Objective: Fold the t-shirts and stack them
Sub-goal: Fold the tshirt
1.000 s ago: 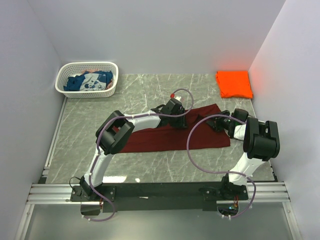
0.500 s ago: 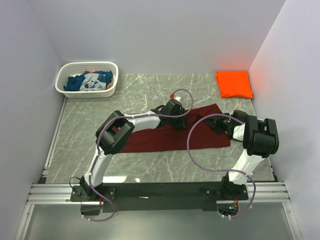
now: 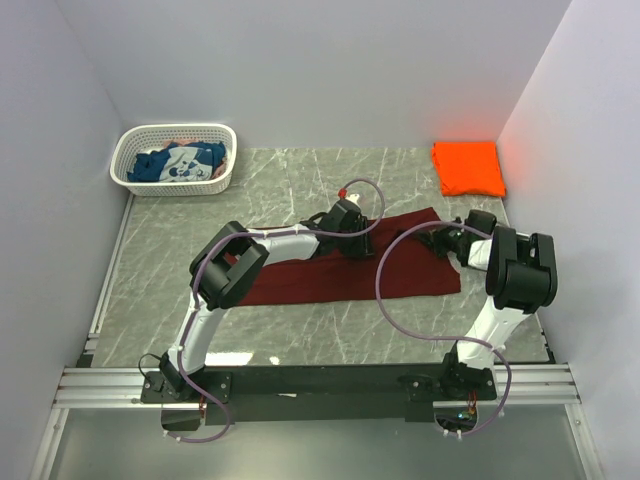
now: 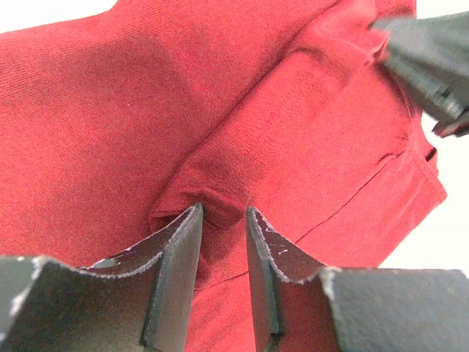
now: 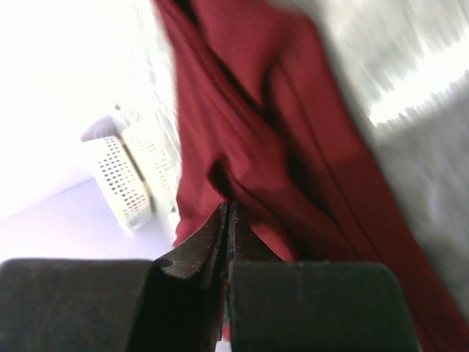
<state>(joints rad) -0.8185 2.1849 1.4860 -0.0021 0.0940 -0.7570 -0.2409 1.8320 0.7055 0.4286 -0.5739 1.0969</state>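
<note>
**Both tools on the maroon shirt.** My right tool (image 5: 226, 213) has snapped shut within the last second. Its fingers are now pressed together on a pinch of the maroon t-shirt (image 3: 330, 281) at the shirt's right end, after edging a little toward the far side of the cloth. My left tool (image 4: 221, 214) has barely changed. Its jaws are partly spread and stand around a small raised fold within the shirt, about midway along, not gripping it.

With only one hold on the garment, I judge the grasping not yet done and the fold itself still to come, and nothing has been lifted clear yet. The shirt lies as a long band across the middle of the counter (image 3: 160, 262).

The orange t-shirt (image 3: 468, 168) sits folded in the far right corner, well apart from the maroon one, and looks like the start of the stack. The blue t-shirt (image 3: 180, 163) is bunched in the white basket (image 3: 175, 131) at the far left, not yet dealt with.

Room is tightest on the right. My right arm is bent close to the side wall (image 3: 575, 200), and the shirt's right end lies near that edge of the counter. Bare marble shows on the near side of the shirt and out to the left, so that is where a swing has space. My right arm's cable (image 3: 380, 285) loops across the cloth and could snag a fold brought toward me.
</note>
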